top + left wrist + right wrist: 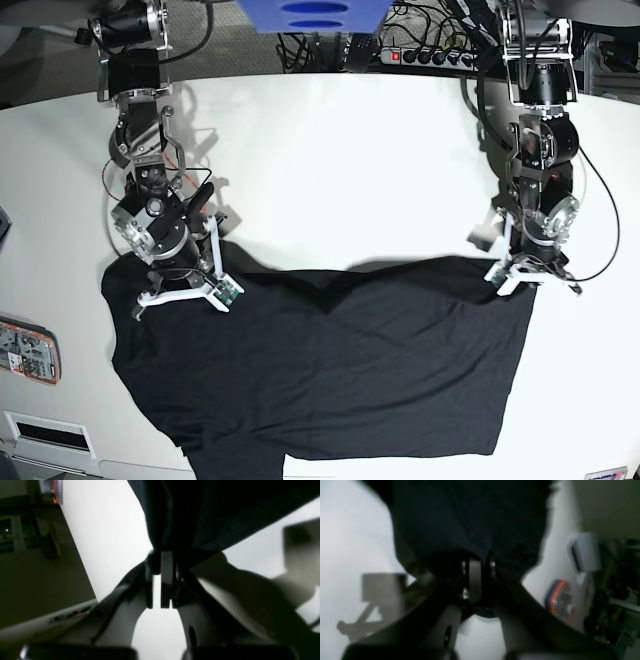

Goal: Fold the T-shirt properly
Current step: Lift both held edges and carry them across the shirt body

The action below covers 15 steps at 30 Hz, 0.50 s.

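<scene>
Dim, blurry wrist views, bright sharp base view, soft overhead shadows

Bare table between both arms

We saw a white table filling most of the base view. On it lay the black T-shirt, spread across the lower half of the frame, and an orange-edged flat object at the lower left edge.

T-shirt sleeve cut off below
</scene>
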Each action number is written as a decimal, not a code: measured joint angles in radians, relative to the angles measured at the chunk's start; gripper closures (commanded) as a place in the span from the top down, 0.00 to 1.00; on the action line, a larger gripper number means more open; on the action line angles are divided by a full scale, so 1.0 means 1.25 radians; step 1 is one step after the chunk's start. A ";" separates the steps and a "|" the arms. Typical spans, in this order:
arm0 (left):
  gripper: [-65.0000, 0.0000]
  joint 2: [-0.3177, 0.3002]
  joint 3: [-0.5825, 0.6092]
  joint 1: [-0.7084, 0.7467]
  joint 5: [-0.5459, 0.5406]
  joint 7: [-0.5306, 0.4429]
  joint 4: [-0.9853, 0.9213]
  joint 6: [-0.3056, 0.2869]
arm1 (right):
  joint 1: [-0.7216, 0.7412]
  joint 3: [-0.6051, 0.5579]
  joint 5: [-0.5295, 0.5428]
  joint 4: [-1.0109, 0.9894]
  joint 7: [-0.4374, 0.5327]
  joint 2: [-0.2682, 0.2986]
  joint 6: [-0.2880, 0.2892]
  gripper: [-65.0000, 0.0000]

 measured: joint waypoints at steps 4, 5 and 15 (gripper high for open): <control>0.00 0.022 -0.023 -0.057 -0.001 -0.013 -0.003 0.005 | 0.068 0.002 -0.009 -0.047 0.015 0.000 -0.016 0.00; 0.00 0.022 -0.026 -0.064 -0.001 -0.013 0.000 0.005 | 0.068 0.002 -0.008 -0.057 0.025 0.001 -0.018 0.00; 0.00 0.018 -0.031 -0.124 0.002 -0.005 -0.031 0.009 | 0.065 0.002 -0.004 -0.193 0.018 0.002 -0.009 0.00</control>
